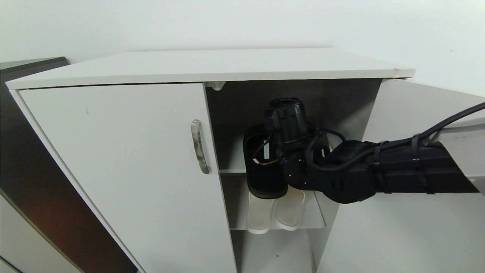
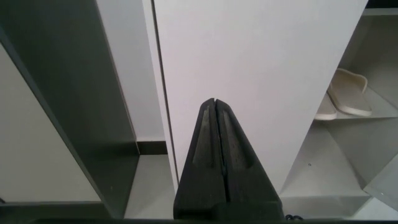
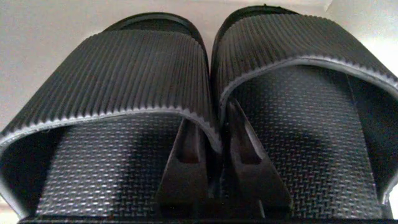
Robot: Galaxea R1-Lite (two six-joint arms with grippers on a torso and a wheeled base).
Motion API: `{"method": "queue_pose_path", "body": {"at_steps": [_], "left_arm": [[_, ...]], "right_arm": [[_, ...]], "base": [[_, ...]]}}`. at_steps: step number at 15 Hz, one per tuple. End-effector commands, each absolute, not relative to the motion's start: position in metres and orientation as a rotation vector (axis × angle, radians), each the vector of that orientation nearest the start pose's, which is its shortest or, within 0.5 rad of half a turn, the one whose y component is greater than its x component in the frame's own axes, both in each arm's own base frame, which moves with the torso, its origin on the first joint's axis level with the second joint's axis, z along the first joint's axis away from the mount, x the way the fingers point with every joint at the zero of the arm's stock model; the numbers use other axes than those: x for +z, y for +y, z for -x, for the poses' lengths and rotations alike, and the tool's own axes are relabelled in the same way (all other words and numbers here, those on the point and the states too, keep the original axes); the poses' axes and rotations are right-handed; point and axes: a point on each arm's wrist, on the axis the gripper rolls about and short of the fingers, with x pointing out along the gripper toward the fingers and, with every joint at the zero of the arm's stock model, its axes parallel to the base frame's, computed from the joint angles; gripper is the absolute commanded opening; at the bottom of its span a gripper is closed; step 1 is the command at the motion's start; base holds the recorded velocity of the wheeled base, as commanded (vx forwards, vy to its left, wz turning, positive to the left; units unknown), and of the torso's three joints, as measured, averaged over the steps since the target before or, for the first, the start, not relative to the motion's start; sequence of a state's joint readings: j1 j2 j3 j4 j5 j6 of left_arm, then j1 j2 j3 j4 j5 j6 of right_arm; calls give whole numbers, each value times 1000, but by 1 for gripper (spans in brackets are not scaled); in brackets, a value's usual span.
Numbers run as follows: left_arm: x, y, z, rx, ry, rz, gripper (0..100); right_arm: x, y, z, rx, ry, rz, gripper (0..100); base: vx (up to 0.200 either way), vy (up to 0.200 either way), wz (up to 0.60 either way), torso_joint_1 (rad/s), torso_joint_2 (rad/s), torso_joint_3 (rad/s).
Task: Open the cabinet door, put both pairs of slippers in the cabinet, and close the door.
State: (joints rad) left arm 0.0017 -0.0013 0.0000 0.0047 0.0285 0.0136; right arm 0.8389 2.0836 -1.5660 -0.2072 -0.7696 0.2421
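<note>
Right jaws clamp the black slippers (image 1: pixel 265 182) inside the cabinet (image 1: pixel 212 64) (white pair (image 1: pixel 261 214) below); left jaws pressed together.

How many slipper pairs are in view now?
2. White pair on the lower shelf; black pair held by the right gripper at the upper shelf.

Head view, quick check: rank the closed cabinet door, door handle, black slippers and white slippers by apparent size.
1. closed cabinet door
2. black slippers and white slippers: both partly hidden, looking alike, so unranked
3. door handle, smallest
</note>
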Motion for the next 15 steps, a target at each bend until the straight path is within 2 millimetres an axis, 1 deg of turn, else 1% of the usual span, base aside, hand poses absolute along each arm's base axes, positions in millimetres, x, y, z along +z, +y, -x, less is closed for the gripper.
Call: {"method": "queue_pose_path", "body": {"at_steps": [1, 2, 8, 12, 15], "left_arm": [[75, 1, 23, 31, 5, -14, 0], [75, 1, 23, 31, 5, -14, 0], [75, 1, 23, 31, 5, -14, 0], [75, 1, 23, 31, 5, -14, 0], [75, 1, 23, 31, 5, -14, 0]], "right_arm": [[206, 310, -311, 25, 221, -20, 0], [205, 309, -319, 14, 214, -18, 0], [208, 302, -339, 0, 203, -24, 0], [211, 302, -344, 5, 212, -23, 0], [206, 305, -348, 3, 216, -20, 0]], "base": [[0, 0, 0, 0, 0, 0], [0, 0, 0, 0, 0, 0], [0, 0, 0, 0, 0, 0], [0, 0, 0, 0, 0, 0], [0, 0, 0, 0, 0, 0]]}}
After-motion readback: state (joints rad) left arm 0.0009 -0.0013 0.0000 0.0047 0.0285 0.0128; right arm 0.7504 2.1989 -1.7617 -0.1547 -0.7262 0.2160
